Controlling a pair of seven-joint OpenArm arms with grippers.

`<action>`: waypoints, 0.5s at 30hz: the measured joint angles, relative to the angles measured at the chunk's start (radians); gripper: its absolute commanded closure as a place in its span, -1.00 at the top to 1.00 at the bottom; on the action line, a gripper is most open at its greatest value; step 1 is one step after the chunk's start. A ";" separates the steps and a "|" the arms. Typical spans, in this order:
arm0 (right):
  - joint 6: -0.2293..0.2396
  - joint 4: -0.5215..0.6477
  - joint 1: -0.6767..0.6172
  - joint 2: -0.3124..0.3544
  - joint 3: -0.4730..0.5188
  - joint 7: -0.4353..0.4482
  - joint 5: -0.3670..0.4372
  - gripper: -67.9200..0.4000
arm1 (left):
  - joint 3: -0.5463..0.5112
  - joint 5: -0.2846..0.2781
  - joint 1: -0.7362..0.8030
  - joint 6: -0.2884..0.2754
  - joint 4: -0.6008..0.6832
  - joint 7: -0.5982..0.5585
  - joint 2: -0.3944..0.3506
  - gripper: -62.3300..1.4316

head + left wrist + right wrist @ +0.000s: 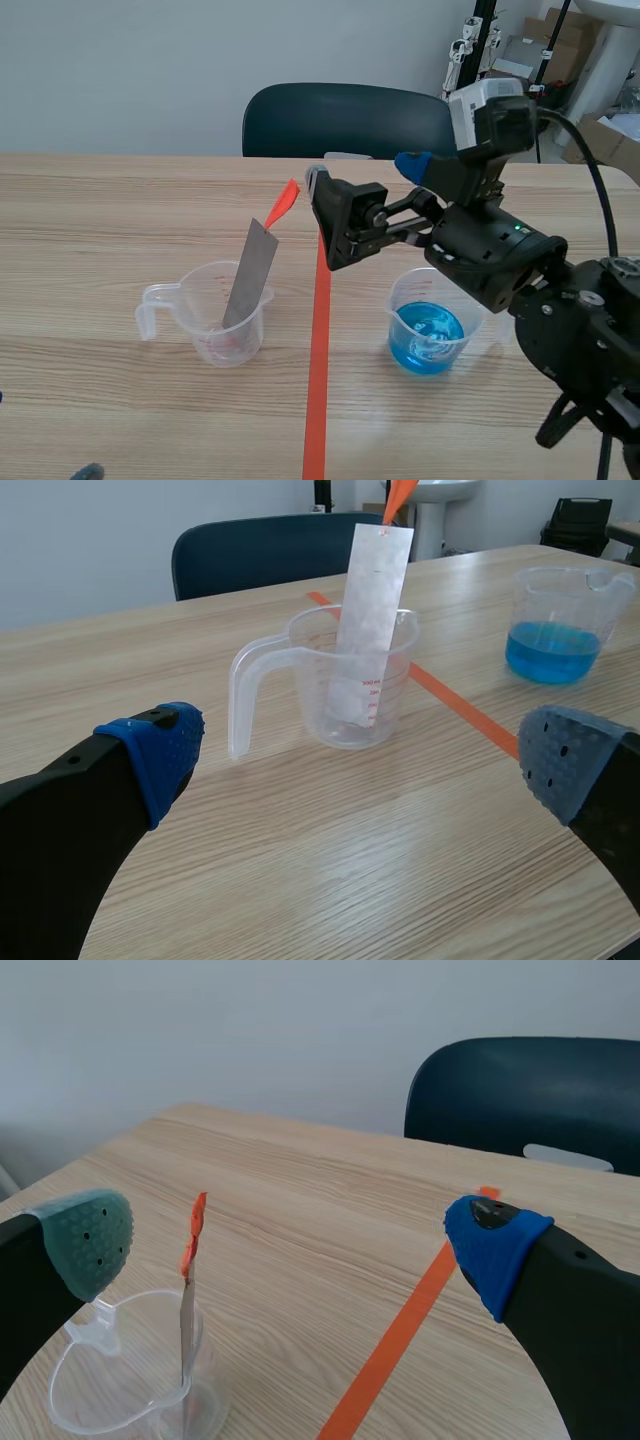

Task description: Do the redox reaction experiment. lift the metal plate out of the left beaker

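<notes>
The metal plate (250, 270) stands in the left beaker (205, 345). Its lower end is on the beaker's floor and its upper part leans right against the rim, rising well above it. An orange tag (284, 205) sticks up from its top edge. The beaker is clear plastic, and its handle points left. It sits just left of the orange tape line (318, 330) without touching it.

Bare wood of the table (100, 220) runs left of the beaker and on to the far edge, where a dark chair (340, 120) stands. Right of the tape, well apart from the left beaker, is the right beaker (430, 320), which holds blue liquid.

The right gripper (365, 170) hangs raised above the tape line, to the right of the plate's top and a little farther away. Its fingers are spread wide and hold nothing. Its nearer finger is close to the orange tag but apart from it. In the right wrist view the plate (187, 1325) lies ahead of and below this gripper (290, 1245), closer to the grey-green pad than to the blue one.

The left gripper (365, 760) is low near the table's near edge, its fingers also spread and holding nothing. The beaker (300, 670) and plate (368, 610) are ahead of it, well apart.
</notes>
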 measured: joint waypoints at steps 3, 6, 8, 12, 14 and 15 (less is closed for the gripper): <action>0.000 -0.061 0.021 -0.033 0.000 0.000 -0.010 1.00 | 0.000 0.000 0.000 0.000 0.000 0.000 0.000 1.00; 0.008 -0.085 0.027 -0.047 -0.003 0.012 -0.021 1.00 | 0.000 0.000 0.000 0.000 0.000 0.000 0.000 1.00; 0.008 -0.085 0.027 -0.055 -0.014 0.037 -0.021 1.00 | 0.000 0.000 0.000 0.000 0.000 0.000 0.000 1.00; 0.008 -0.085 0.028 -0.076 -0.042 0.052 -0.063 1.00 | 0.000 0.000 0.000 0.000 0.000 0.000 0.000 1.00; 0.009 -0.085 0.030 -0.086 -0.058 0.051 -0.079 1.00 | 0.000 0.000 0.000 0.000 0.000 0.000 0.000 1.00; 0.009 -0.085 0.031 -0.092 -0.060 0.051 -0.087 1.00 | 0.000 0.000 0.000 0.000 0.000 0.000 0.000 1.00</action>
